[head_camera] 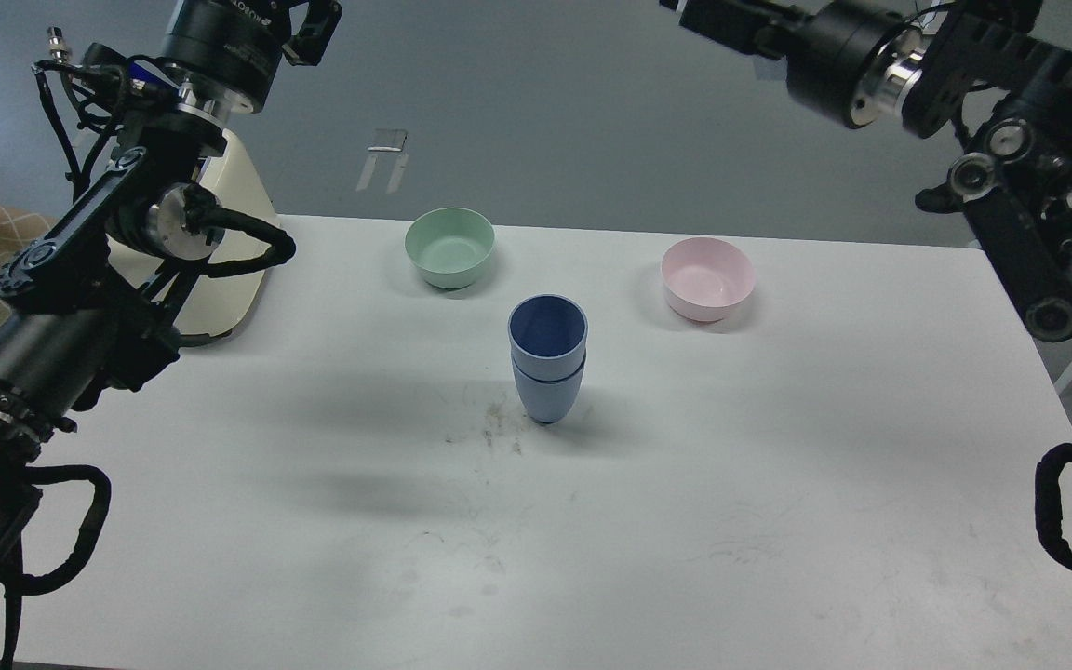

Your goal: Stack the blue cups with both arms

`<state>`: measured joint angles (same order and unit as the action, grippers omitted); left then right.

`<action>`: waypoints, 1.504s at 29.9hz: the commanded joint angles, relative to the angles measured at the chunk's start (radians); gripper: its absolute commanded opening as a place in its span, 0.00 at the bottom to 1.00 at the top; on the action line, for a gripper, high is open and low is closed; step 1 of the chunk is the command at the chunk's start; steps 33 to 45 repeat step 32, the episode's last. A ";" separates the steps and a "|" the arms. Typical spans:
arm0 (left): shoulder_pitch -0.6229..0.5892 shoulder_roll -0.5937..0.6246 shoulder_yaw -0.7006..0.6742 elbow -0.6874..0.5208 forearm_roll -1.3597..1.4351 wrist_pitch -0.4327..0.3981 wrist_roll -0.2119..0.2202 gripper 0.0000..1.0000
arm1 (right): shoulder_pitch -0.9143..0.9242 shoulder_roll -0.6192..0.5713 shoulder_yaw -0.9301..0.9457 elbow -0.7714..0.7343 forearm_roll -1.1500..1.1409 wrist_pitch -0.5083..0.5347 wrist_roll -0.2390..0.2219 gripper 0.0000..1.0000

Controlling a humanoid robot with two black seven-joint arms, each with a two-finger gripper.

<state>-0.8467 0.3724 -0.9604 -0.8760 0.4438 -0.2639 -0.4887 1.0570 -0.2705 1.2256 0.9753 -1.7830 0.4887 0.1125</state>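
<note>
Two blue cups are seen nested upright mid-table, the darker cup (548,337) seated inside the paler cup (546,393), in front of a green bowl (449,246) and a pink bowl (708,277). Both arms are raised clear at the upper corners; whether the left gripper (313,28) is open or closed cannot be told, and the right gripper is cut off from view.

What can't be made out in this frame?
- Left gripper: head view, cut off by the top edge past the left arm.
- Right gripper: head view, the right arm runs out the top edge.
- Lower cup: its inside is hidden by the darker cup nested in it.
- Cream object at the table's left: partly hidden by the left arm.
</note>
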 commanded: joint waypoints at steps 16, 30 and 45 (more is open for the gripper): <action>0.000 0.028 -0.008 0.011 0.001 -0.084 0.087 0.98 | -0.178 -0.004 0.184 -0.196 0.818 0.000 -0.002 1.00; 0.005 -0.006 -0.133 0.011 0.000 -0.144 0.180 0.98 | -0.201 0.008 0.368 -0.173 0.933 0.000 0.003 1.00; 0.005 -0.009 -0.133 0.011 0.001 -0.144 0.180 0.98 | -0.216 0.008 0.370 -0.149 0.953 0.000 0.004 1.00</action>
